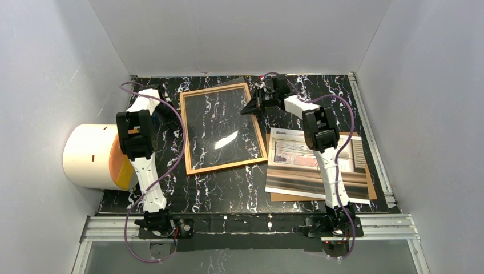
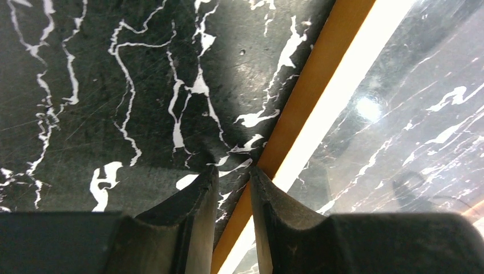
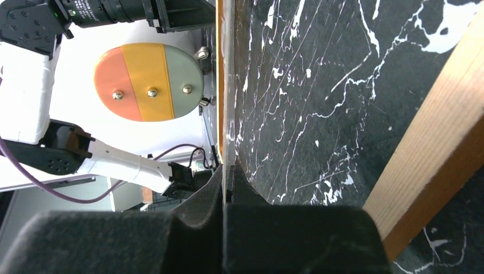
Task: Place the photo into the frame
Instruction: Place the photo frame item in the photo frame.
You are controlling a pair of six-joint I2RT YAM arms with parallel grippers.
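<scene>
2 grippers at the frame (image 1: pixel 222 128), photo (image 1: pixel 297 165) not in it.
My L gripper (image 2: pixel 234 171): jaws a narrow gap apart over frame's left rail, nothing clearly pinched. My R gripper (image 3: pixel 225 170): jaws fully closed at far-right rail. Photo lies face up on brown backing board (image 1: pixel 372 191), just right of frame, under R arm.
</scene>
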